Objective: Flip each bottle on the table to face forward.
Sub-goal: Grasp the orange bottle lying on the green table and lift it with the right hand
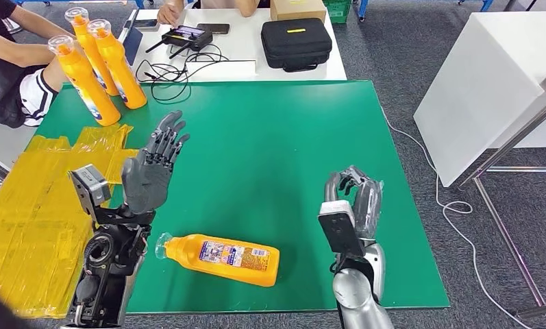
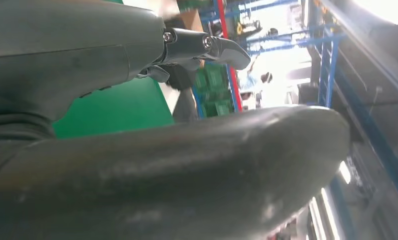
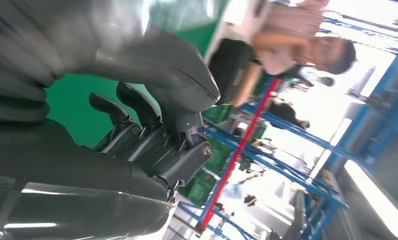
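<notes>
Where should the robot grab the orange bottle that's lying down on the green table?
Probably around the wide middle of the lying bottle, coming down from above. It lies flat on the green table between both hands, cap toward the left hand, so its long sides are free for fingers to wrap. The narrow cap end looks too small and slippery to grip.

Glossy orange plastic bottle point(image 1: 222, 258), matt green tabletop point(image 1: 283, 144), crinkled yellow sheeting point(image 1: 30, 205)

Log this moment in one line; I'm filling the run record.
stage: before grasp | left robot hand: open, raised | right robot hand: curled, empty | lying bottle: untouched | upright bottles: three, far-left corner
</notes>
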Controlling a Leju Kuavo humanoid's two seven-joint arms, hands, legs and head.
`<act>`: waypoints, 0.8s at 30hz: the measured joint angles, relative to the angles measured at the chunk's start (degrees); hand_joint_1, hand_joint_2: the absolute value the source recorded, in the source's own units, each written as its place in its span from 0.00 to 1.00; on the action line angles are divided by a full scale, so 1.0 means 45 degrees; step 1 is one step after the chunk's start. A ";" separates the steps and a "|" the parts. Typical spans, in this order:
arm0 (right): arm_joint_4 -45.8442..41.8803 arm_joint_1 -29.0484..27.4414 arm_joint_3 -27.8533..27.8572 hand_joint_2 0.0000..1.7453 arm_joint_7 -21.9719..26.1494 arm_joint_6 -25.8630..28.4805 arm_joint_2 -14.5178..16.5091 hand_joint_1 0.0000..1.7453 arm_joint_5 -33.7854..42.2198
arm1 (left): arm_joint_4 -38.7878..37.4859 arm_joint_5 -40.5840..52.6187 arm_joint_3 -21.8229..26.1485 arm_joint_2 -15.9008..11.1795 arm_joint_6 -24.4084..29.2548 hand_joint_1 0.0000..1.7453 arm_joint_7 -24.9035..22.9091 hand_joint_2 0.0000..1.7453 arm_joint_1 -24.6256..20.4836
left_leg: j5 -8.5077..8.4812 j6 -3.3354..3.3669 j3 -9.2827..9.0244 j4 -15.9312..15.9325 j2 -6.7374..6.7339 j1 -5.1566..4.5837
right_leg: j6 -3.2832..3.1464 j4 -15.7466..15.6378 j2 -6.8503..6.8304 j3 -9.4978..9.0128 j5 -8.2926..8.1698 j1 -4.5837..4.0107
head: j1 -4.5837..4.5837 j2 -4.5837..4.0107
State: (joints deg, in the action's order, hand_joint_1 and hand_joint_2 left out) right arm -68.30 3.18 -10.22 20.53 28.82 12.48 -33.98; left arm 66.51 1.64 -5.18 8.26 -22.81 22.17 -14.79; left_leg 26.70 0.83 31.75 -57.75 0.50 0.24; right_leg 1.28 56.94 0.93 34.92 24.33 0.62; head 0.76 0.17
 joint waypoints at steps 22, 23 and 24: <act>-0.0430 0.0063 -0.4382 0.50 0.0069 -0.6704 -0.0533 0.00 -0.2176 | 0.0005 -0.0124 -0.1613 -0.0002 0.0141 0.00 0.0418 0.00 -0.0394 | 0.0000 -0.0001 0.0004 0.0002 0.0001 0.0010 | 0.0000 0.0001 0.0000 -0.0001 0.0000 -0.0007 | -0.0002 0.0000; -0.0252 0.0127 -0.4657 0.75 -0.0127 -0.6832 -0.0570 0.00 -0.2408 | -0.0001 -0.0144 -0.1612 -0.0004 0.0135 0.00 0.0392 0.00 -0.0428 | -0.0001 -0.0001 0.0003 0.0002 -0.0001 0.0010 | 0.0000 0.0001 0.0000 -0.0001 0.0000 -0.0005 | -0.0001 0.0000; -0.0043 0.0202 -0.4909 1.00 -0.0324 -0.6933 -0.0604 0.00 -0.2630 | -0.0003 -0.0175 -0.1612 -0.0004 0.0125 0.00 0.0350 0.00 -0.0462 | -0.0001 0.0000 0.0003 0.0002 0.0000 0.0008 | 0.0000 0.0001 0.0000 -0.0002 0.0000 -0.0003 | -0.0001 0.0000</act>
State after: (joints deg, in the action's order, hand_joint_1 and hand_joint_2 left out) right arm -68.50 4.08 -32.31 19.07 -2.38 9.76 -45.82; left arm 66.49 0.85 -12.44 8.24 -22.25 23.75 -16.87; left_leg 26.70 0.83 31.77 -57.74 0.50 0.28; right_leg 1.28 56.95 0.93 34.91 24.33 0.60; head 0.75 0.17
